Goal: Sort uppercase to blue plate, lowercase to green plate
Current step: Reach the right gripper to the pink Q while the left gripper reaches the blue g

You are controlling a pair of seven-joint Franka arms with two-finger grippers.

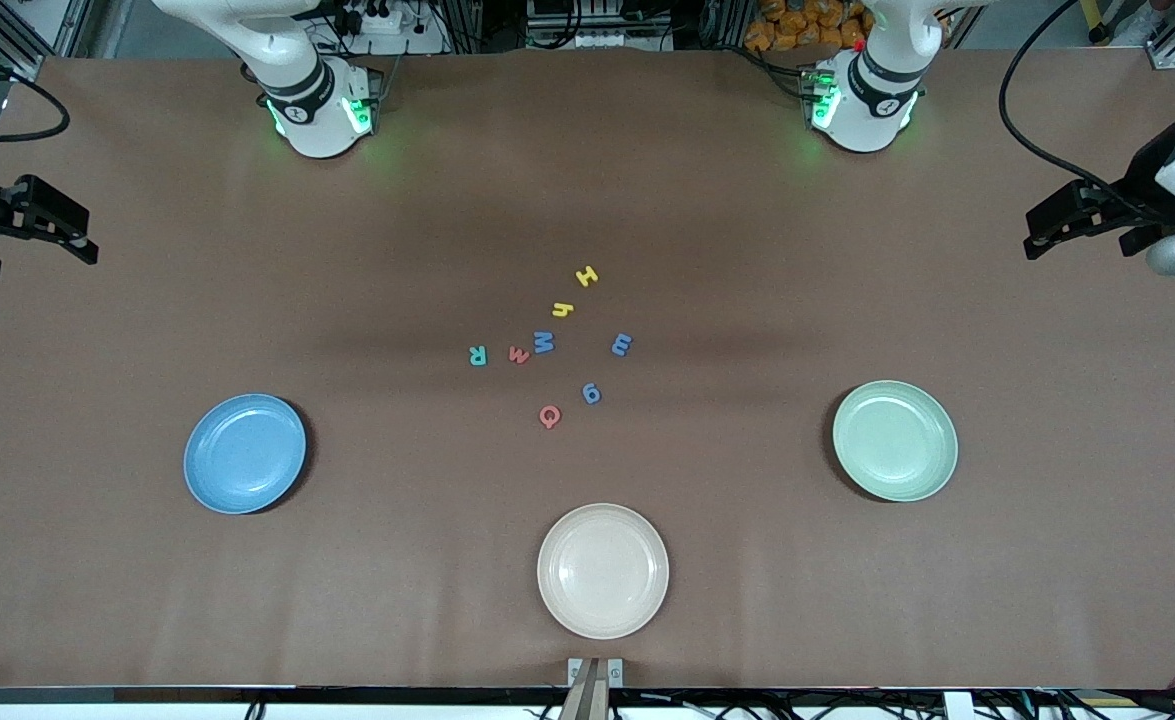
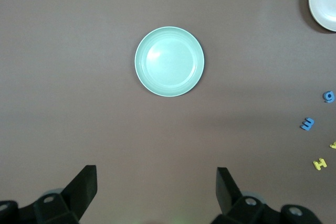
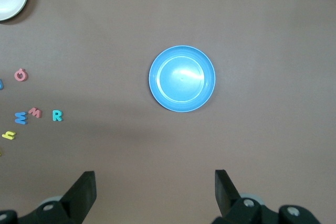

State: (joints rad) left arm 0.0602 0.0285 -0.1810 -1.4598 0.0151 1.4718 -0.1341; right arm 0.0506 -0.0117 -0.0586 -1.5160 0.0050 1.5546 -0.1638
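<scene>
Both arms parked, nothing picked yet.

L gripper (image 2: 156, 195): jaws spread wide, empty, hanging over bare table at right edge of front frame, by the left arm's end. Its wrist cam looks straight down on the green plate (image 2: 169, 61), so it's staged for the lowercase side.

R gripper (image 3: 155, 192): same, jaws spread, empty, at left edge of front frame. Blue plate (image 3: 182, 78) centred in its cam, so staged for uppercase.

Plates: blue at lower left of front frame, green at lower right, both empty. Cream plate (image 1: 603, 570) at bottom centre, nearest the front cam, a distractor I'd guess.

Letters all loose in a cluster mid-frame, between the two plates and farther from the front cam than them:
- yellow H (image 1: 587, 275) at top, yellow h (image 1: 562, 309) just below
- row: teal R (image 1: 478, 354), red M (image 1: 519, 354), blue M (image 1: 544, 342)
- blue m (image 1: 622, 345) toward green plate side, reads like a sideways E
- blue g (image 1: 591, 392), red Q (image 1: 550, 416) lowest

Task at zero. R and red M sit closest to blue plate side, so likely first picks for R arm.
</scene>
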